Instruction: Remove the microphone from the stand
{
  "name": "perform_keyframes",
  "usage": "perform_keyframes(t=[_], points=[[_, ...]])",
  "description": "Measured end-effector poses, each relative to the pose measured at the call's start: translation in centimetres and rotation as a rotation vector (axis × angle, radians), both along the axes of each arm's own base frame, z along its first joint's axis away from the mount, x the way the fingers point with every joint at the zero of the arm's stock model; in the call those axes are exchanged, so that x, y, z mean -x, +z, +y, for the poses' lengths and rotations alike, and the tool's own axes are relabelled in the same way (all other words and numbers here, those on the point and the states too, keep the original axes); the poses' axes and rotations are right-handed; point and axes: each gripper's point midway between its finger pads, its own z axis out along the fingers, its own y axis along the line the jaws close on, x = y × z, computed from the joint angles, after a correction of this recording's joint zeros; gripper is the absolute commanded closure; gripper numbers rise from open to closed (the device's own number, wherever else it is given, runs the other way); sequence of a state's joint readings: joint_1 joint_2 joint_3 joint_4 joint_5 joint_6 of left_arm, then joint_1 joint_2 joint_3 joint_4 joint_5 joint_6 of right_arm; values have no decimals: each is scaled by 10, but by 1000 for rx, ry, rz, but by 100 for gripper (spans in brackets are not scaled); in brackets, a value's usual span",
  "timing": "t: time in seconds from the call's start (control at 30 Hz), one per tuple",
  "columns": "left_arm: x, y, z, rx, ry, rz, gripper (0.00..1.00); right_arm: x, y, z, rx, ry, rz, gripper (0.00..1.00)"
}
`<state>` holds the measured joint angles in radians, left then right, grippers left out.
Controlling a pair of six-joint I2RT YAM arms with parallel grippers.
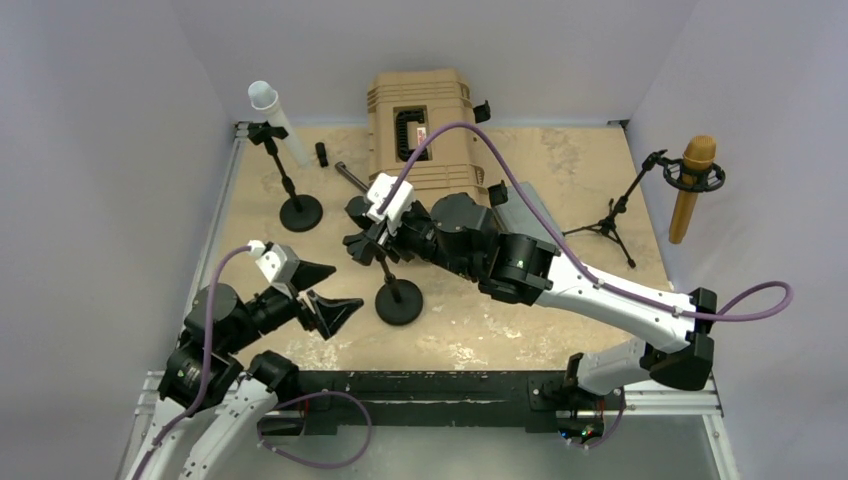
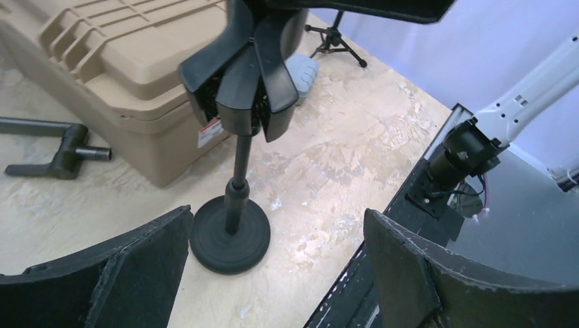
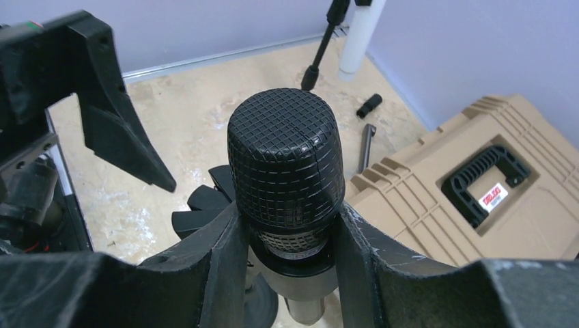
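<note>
A black microphone (image 3: 285, 160) with a mesh head stands upright at the top of a short black stand, whose round base (image 1: 399, 301) rests at the table's middle. My right gripper (image 3: 287, 246) is shut on the microphone just under its head, one finger on each side. In the top view the right gripper (image 1: 368, 240) hides most of the microphone. My left gripper (image 1: 325, 290) is open and empty, held well above the table, just left of the stand's base (image 2: 229, 236). The stand's pole (image 2: 239, 164) rises into the right gripper's fingers (image 2: 246, 75).
A tan hard case (image 1: 420, 130) lies behind the stand. A white microphone (image 1: 270, 105) on a round-base stand (image 1: 301, 212) is at the back left. A gold microphone (image 1: 692, 185) on a tripod is at the back right. A black rod (image 1: 350, 177) lies near the case.
</note>
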<state>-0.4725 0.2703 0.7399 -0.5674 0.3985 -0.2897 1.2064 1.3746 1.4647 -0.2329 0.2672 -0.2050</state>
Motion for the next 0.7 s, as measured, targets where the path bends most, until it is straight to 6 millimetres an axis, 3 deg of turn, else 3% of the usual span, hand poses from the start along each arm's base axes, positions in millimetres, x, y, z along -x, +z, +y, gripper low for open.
perform_keyframes(t=[0.17,0.3,0.47,0.6,0.7], points=[[-8,0,-12,-23,-67,-75,13,0,0,3,18,76,-22,100],[-25,8,-22,-38,-83,-127,16,2,-4,6,17,105,-20,100],[-48,1,-30,-96,-88,-142,21,4,-5,9,11,124,-14,100],[-56,1,-31,-120,-80,-173,35,5,-5,10,8,130,-12,100],[-59,8,-31,-116,-73,-221,38,5,-6,12,5,136,-10,100]])
